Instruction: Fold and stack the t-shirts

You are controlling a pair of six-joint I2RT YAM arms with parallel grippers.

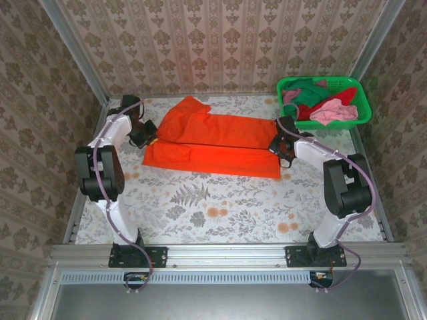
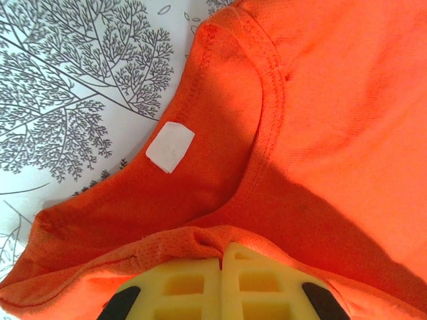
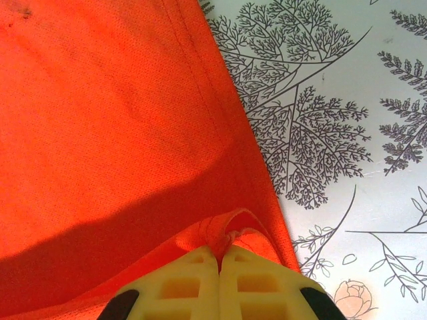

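Note:
A bright orange t-shirt [image 1: 213, 140] lies folded lengthwise across the far half of the table. My left gripper [image 1: 148, 139] is shut on its left end beside the collar, where a white label [image 2: 169, 147] shows inside the neckline. The yellow fingers [image 2: 193, 283] pinch a bunched fold of the orange cloth [image 2: 333, 100]. My right gripper [image 1: 280, 143] is shut on the shirt's right end, at the hem [image 3: 230, 140]. Its fingers [image 3: 250, 280] squeeze a small pucker of fabric. More t-shirts [image 1: 330, 110], pink, red and dark green, lie heaped in the basket.
The green mesh basket [image 1: 363, 100] stands at the back right corner. The table [image 1: 220, 207] has a floral cover. Metal frame rails [image 1: 87, 180] run along its left and right edges, and patterned walls close in on three sides.

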